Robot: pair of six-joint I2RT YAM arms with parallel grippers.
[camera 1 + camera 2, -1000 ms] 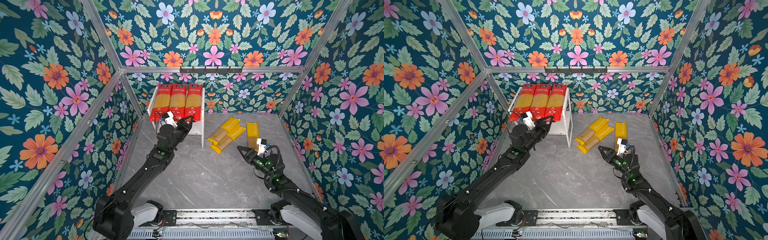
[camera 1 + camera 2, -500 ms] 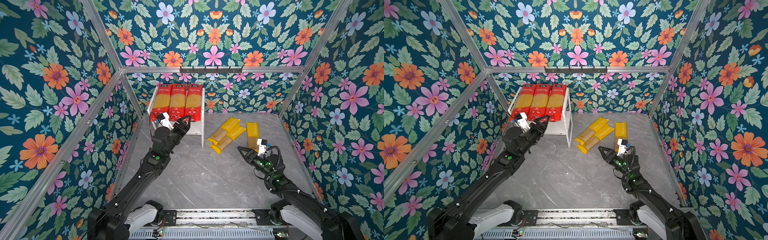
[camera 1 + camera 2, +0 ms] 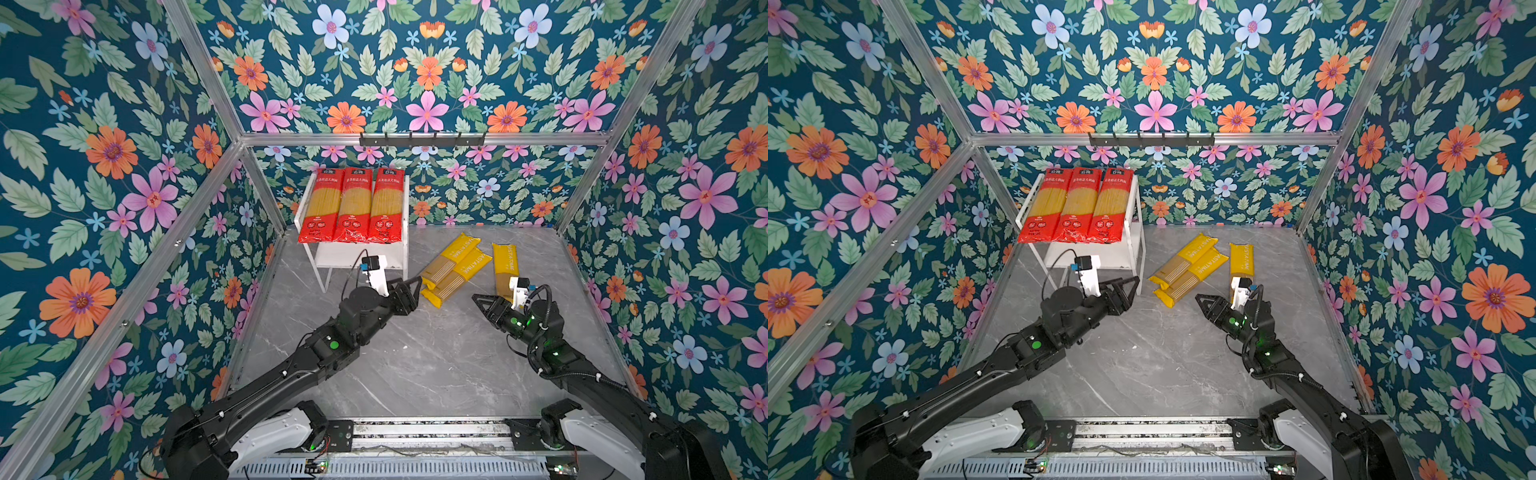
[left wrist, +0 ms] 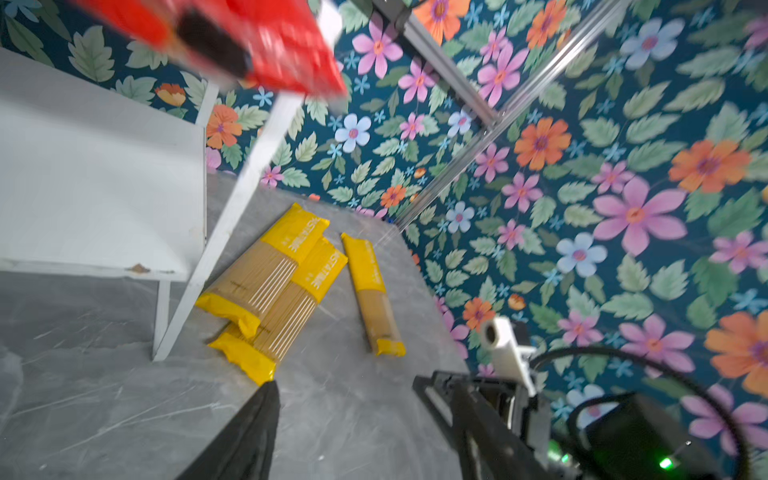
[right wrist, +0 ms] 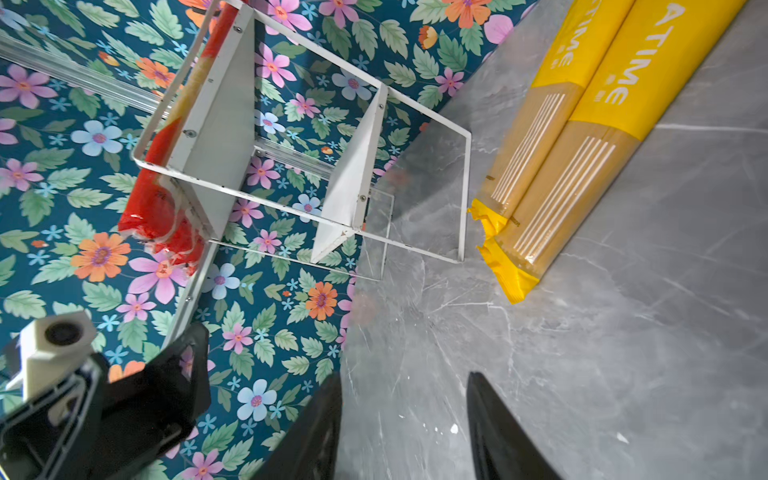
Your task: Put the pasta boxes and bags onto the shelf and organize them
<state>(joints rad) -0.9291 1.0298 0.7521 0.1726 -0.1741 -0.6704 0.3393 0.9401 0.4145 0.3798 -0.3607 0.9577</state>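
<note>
**Bimanual cell, seen from above.** The left tool (image 3: 410, 293) has drawn back from the front edge of the shelf (image 3: 406, 195), where it stood a second ago. It now hangs over the bench (image 3: 415, 357), just beside the near ends of two yellow packs (image 3: 455, 270). Its jaws have parted and stand released, with nothing between them in the left wrist view. This suggests the work on the red group is finished and the arm is turning to the yellow group.

**Right tool** (image 3: 484, 305): has not moved. It is released and empty, near the third yellow pack (image 3: 504, 266).

**Shelf contents.** The top board carries all three red packs (image 3: 353, 203), side by side and touching, with their near ends overhanging the front edge. The lower board (image 3: 336, 257) is bare.

**Bench.** All three yellow packs lie to the right of the shelf. Two overlap on a diagonal close to its leg, and the third lies apart from them. By this count the task is about half done, and the lower board is the likely place for the rest.
</note>
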